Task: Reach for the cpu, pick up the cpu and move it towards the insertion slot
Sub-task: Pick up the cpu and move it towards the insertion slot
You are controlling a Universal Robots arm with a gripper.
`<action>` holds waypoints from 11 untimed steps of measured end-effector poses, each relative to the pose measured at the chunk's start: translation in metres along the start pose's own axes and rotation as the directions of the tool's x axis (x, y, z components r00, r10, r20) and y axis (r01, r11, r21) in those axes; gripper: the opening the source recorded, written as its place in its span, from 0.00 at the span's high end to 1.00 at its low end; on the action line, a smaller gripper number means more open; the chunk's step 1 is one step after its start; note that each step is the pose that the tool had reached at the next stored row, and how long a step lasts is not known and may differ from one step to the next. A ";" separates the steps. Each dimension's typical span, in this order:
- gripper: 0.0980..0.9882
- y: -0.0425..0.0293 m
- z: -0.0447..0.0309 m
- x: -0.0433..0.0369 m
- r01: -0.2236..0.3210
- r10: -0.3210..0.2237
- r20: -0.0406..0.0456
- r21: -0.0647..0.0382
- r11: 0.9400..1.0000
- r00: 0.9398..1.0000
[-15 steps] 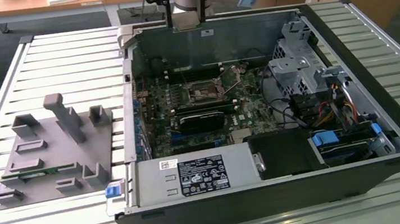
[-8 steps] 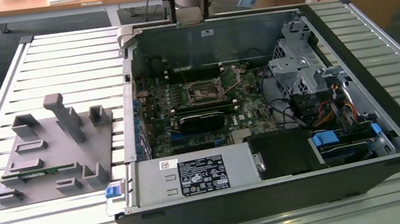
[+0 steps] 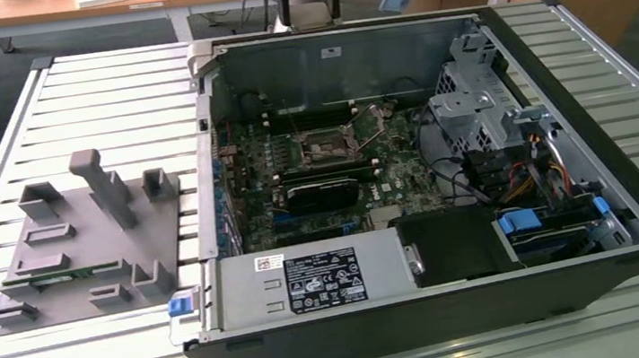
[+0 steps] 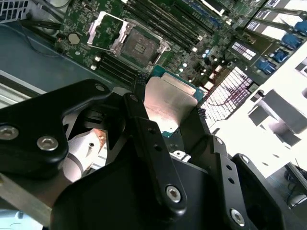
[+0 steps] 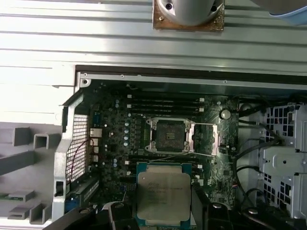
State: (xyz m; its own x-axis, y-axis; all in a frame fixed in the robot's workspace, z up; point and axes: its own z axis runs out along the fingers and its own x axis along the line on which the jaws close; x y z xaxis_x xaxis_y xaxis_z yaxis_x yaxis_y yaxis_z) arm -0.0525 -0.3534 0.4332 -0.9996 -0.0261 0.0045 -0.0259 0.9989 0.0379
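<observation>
The tool [image 4: 165, 112] is seen mostly open, black fingers [image 4: 144, 129] clamped on the cpu [image 4: 168, 108], held above the open case.

cpu [image 5: 163, 193]: silver-topped square chip with a pale rim and green edge, sitting flat between the gripper's [image 4: 168, 120] black fingers, metal face showing in both wrist views.
insertion slot [image 5: 169, 136]: dark square socket lying open on the motherboard, silvery frame around it, just beyond the held chip.

The exterior view is looking down from high and fairly far at the open computer case [image 3: 416, 177]; both wrist views are hovering close above its motherboard [image 5: 144, 143] (their shared ground).
</observation>
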 end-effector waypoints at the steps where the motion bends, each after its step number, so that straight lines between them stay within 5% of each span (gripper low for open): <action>1: 0.50 0.0021 0.0006 -0.0023 0.000 0.000 0.000 0.000 1.000 1.000; 11: 0.50 0.0219 0.0042 -0.0099 0.000 0.000 0.000 0.000 1.000 1.000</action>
State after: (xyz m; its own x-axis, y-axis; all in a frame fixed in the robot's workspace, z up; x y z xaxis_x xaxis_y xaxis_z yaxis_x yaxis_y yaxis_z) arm -0.0432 -0.3311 0.4297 -0.9997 -0.0260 0.0045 -0.0258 0.9989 0.0379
